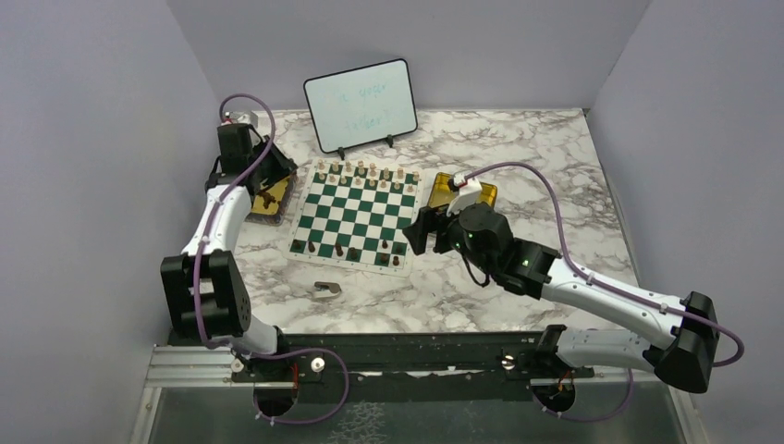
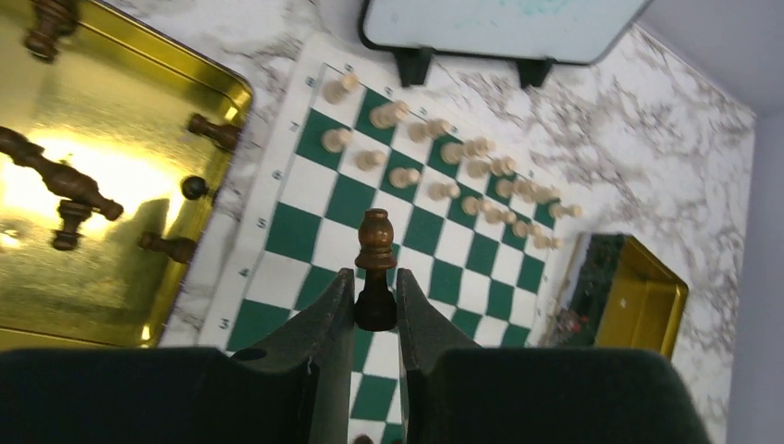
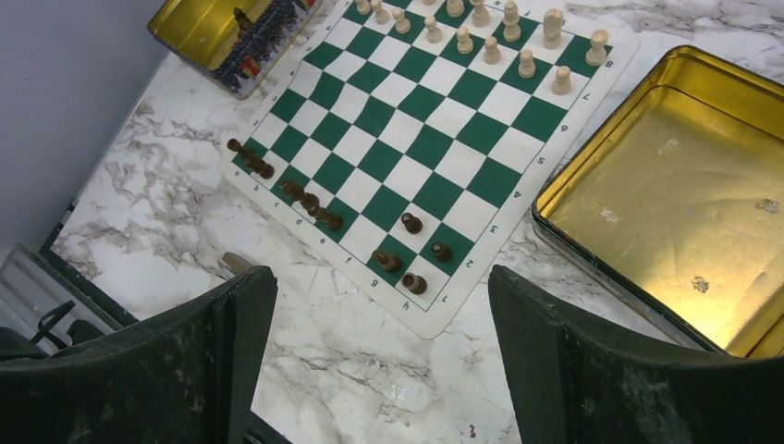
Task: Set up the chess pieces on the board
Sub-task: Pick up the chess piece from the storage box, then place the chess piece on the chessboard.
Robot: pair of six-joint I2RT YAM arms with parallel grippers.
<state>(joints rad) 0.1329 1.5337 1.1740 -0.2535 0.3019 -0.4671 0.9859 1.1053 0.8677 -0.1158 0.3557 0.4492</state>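
Dark piece [image 2: 375, 242] | pinched at its base in left claw [image 2: 375, 301], held near board [image 2: 294, 231] left edge | right claw [image 3: 384, 282] open, empty | likely light, rigid, slick wood; grip low, keep upright

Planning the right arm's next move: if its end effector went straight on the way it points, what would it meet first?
Probably the bare marble table just off a corner of the board, beside the gold tin; depth is unclear.

whiteboard [image 1: 361, 104] writing: unreadable | board [image 2: 434, 231] near rows: hidden behind left gripper [image 2: 375, 282] at 6 o'clock | gold tin [image 3: 666, 194]: cut off at 3 o'clock
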